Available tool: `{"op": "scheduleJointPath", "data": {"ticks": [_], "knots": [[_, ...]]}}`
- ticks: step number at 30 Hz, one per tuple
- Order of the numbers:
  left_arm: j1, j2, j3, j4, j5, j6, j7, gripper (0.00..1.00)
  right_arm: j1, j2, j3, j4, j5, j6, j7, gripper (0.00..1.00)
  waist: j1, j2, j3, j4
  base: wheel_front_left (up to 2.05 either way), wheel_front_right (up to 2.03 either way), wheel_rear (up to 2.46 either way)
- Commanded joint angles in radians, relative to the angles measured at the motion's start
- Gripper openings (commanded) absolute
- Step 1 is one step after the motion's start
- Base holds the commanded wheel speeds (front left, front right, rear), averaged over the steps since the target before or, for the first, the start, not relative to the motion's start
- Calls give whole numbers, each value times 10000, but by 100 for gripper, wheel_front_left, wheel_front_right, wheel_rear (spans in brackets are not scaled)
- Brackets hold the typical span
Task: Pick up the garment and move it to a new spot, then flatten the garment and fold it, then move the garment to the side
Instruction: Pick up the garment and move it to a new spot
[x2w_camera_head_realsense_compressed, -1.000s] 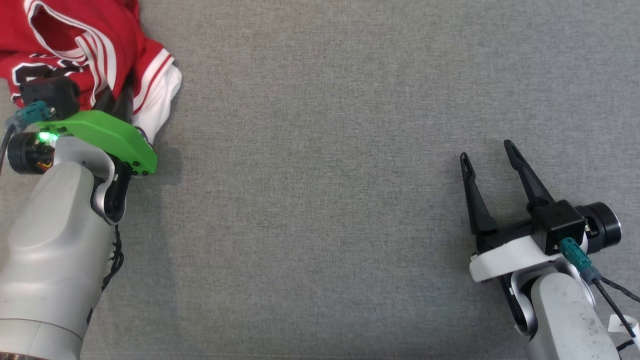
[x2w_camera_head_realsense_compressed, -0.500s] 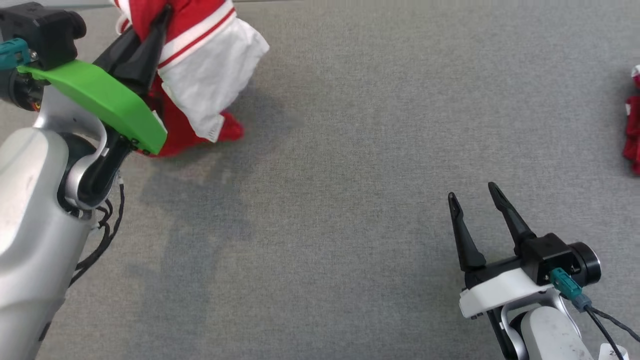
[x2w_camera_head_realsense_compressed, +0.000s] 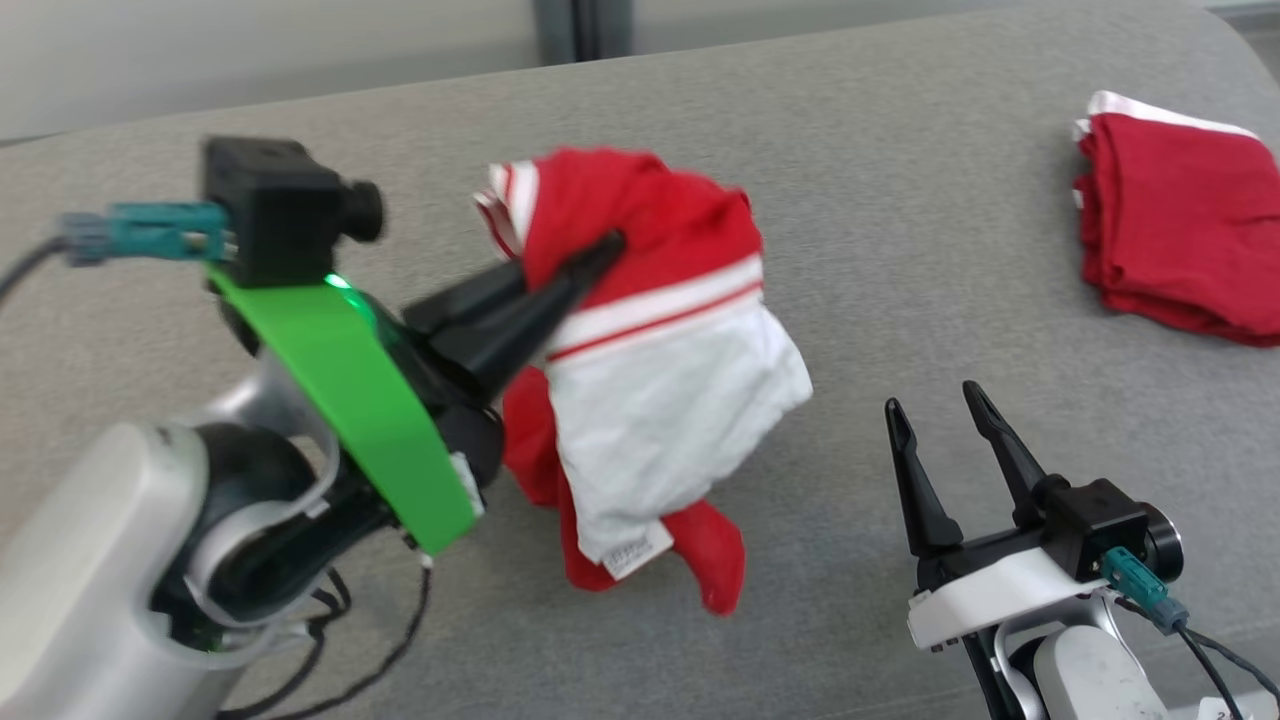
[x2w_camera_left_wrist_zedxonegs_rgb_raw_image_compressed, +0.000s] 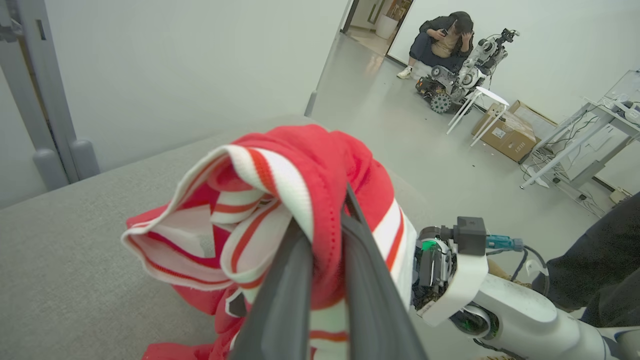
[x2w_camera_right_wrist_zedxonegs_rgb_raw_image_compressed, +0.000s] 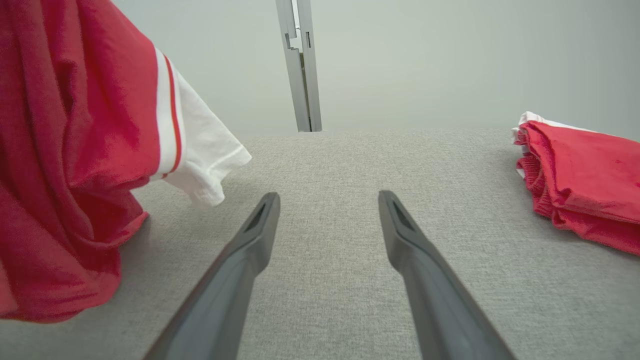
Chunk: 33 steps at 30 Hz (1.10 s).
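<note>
**Asker:** From your head camera, what have you got?

**Me:** My left pincer (x2w_camera_head_realsense_compressed: 597, 255) is closed tight on a bunched red fold near the top of the garment (x2w_camera_head_realsense_compressed: 660, 400). The garment hangs from it over the grey padded surface (x2w_camera_head_realsense_compressed: 900, 250), left of centre, its white panel and red tail drooping. My right pincer (x2w_camera_head_realsense_compressed: 930, 400) is spread wide with nothing in it, just to the right of the cloth. A folded red pile (x2w_camera_head_realsense_compressed: 1180, 230) lies well apart at the far right.

**Asker:** And along your left fingers?

**Me:** Both fingers pinch several layers at once, striped trim and red mesh crumpled together (x2w_camera_left_wrist_zedxonegs_rgb_raw_image_compressed: 280, 170). I judge it light and very limp: it holds no shape and sags wherever it is not gripped. The knit looks grippy rather than slick, so I expect no slipping, but a wad like this won't spread out on its own.

**Asker:** The right wrist view?

**Me:** The open fingers point across bare surface, with the garment (x2w_camera_right_wrist_zedxonegs_rgb_raw_image_compressed: 75, 150) at my left. Its lowest fold seems to brush the surface, though I can't be sure. For flattening, I'd take the free white hem with this pincer, a single edge and not a bundle, so the two holds can pull the cloth apart.
</note>
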Motion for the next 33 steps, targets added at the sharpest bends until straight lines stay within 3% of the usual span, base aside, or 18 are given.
{"op": "scheduleJointPath", "data": {"ticks": [1,7,10,12,15,18,23,28,33], "knots": [[182,-162,-166,112,-101,40,98,0,-158,-3,35,-33,102,-15,-28,100,0,-1,128,-872,0,0,0],[23,-1116,-1055,2179,775,297,-254,0,-209,-1,75,17,391,-15,-29,100,0,-1,412,-1796,0,0,0],[15,-1990,-1421,3794,1164,89,-1016,0,-136,1,52,54,485,-15,-29,100,0,-1,488,-2108,0,0,0],[-52,-2200,-1719,5145,1870,-66,-1696,0,-92,2,87,72,542,-15,-29,100,0,-1,512,-2295,0,0,0],[-29,-2704,-2058,6920,2731,-206,-2891,100,12,-1,62,40,562,-15,-28,100,0,-1,472,-2446,0,0,0],[122,-3119,-2027,8025,3002,-296,-4061,100,123,1,-171,-3,463,-15,-29,100,0,-1,304,-2342,0,0,0],[619,-3357,-1789,8137,3296,-372,-5824,100,375,-5,-553,-165,89,-15,-29,100,0,-1,-172,-1842,0,0,0],[1703,-3129,-1390,6970,3671,266,-7103,100,696,-6,-1066,-542,-401,-15,-29,100,0,-1,-645,-1030,0,0,0],[3350,-2743,-686,5503,4342,1114,-7374,100,944,-9,-1538,-779,-728,-15,-29,100,0,-1,-905,-277,0,0,0]]}}
